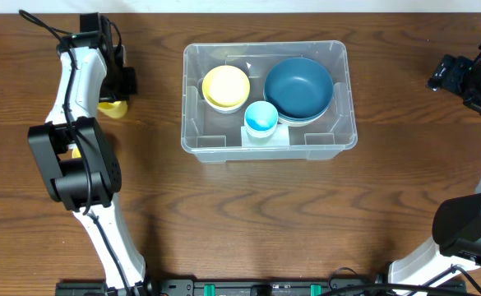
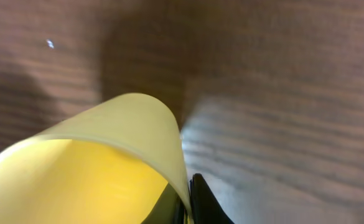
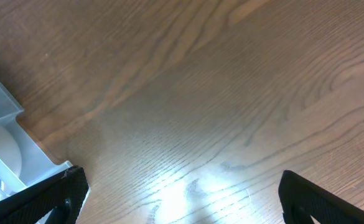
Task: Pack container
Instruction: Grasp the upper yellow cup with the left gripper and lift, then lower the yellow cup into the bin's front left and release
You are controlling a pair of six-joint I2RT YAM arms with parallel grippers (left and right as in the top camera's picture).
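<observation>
The container [image 1: 339, 90] stands in the middle of the wooden tabletop [image 1: 240, 214], between my two arms, with its long sides running left to right. It is a clear plastic bin with rounded corners and a thick rim, and a white label [image 1: 266, 136] sits on its near wall. Three things lie inside it. A yellow bowl [image 1: 225, 87] is toward my left, a dark blue bowl [image 1: 298, 88] is toward my right, and a small light blue cup [image 1: 261, 117] stands upright between them by the near wall, just beside both. A white rim shows under the near edge of the dark blue bowl.

My left gripper [image 1: 115, 94] is out over the tabletop to the left of the container and apart from it. It is clamped on a yellow cup [image 1: 113, 108]. In the left wrist view the cup [image 2: 94, 162] lies tilted with its open mouth toward the camera, and my left gripper [image 2: 185, 202] pinches its thin wall, one dark finger inside and one outside.

My right gripper [image 1: 441, 76] hangs over bare wood to the right of the container, well clear of it. In the right wrist view its fingers [image 3: 45, 199] are spread wide with nothing between them, and one corner of the container [image 3: 7, 143] shows at the left edge.
</observation>
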